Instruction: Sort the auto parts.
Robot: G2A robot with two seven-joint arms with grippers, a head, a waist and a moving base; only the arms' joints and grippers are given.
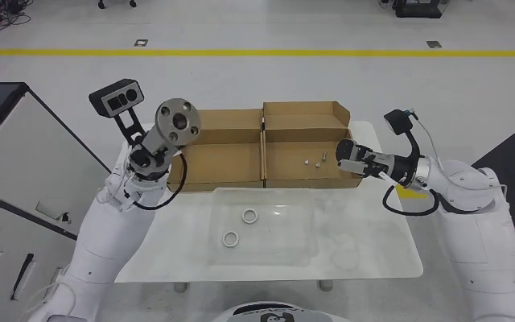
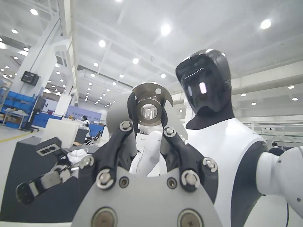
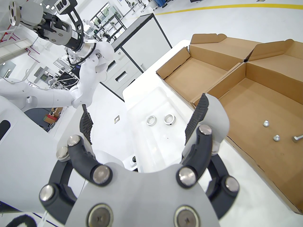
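Below: boxes (image 1: 225, 165) on table (image 1: 390, 241), grey floor (image 1: 257, 80).

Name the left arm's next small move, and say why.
Probably lower the left claw toward the left brown cardboard box: it grips the round grey metal flanged hub high above the white table, and the right cardboard box holds small silver bolts.

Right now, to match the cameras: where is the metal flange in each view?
Top view: metal flange held up near the cardboard box.
Left wrist view: metal flange in the left gripper.
Right wrist view: metal flange raised high, far off.
Shared landmark: the left gripper.
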